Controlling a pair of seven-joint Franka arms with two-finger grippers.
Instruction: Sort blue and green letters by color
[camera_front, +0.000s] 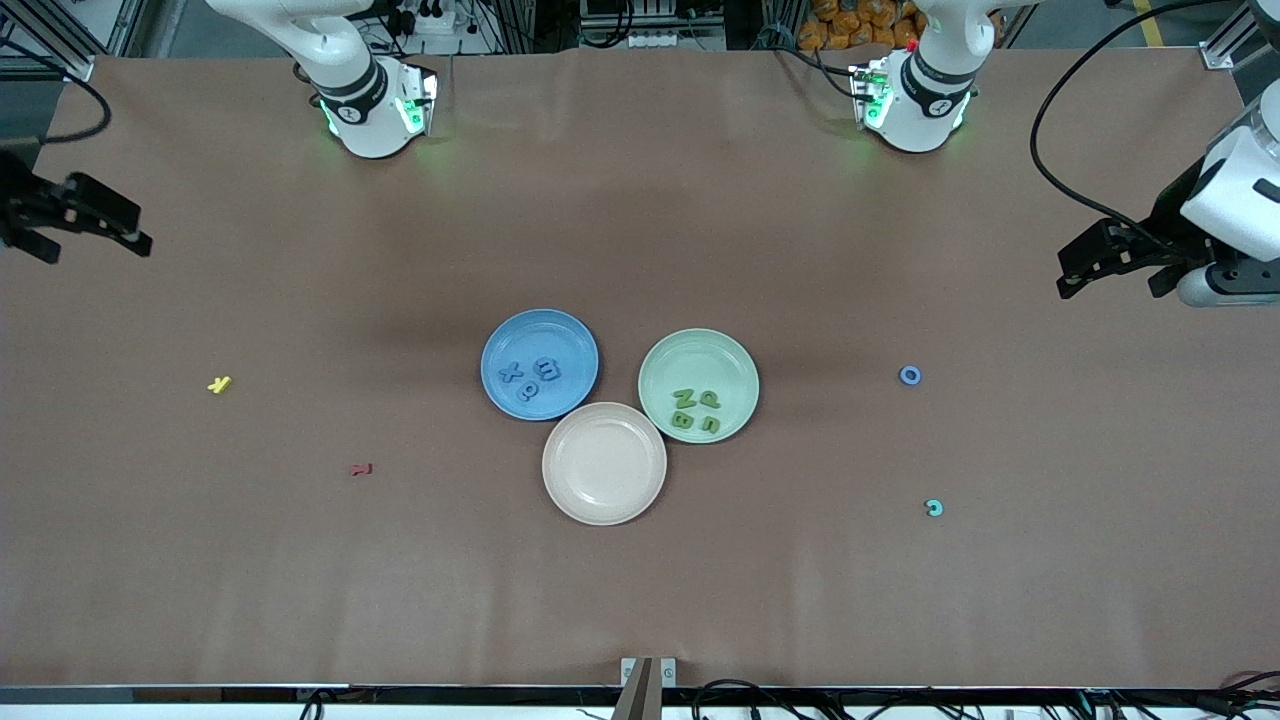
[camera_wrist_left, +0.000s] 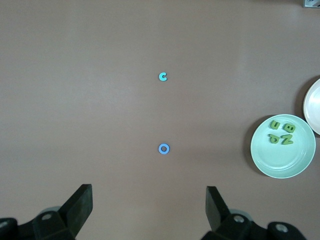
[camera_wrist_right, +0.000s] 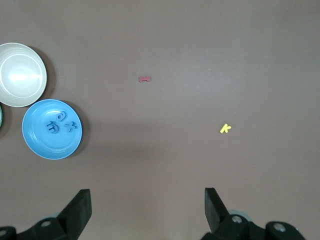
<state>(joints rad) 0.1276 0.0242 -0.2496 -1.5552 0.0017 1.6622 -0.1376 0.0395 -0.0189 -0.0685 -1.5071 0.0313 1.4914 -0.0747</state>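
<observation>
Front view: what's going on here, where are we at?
Letter sorting, nearly done. The blue plate holds three blue letters, the green plate four green letters, and the beige plate is bare. One blue O lies loose on the table toward the left arm's end, beside a teal C. A yellow letter and a red letter lie toward the right arm's end. The left hand and right hand wait open at the table's ends, holding nothing.
</observation>
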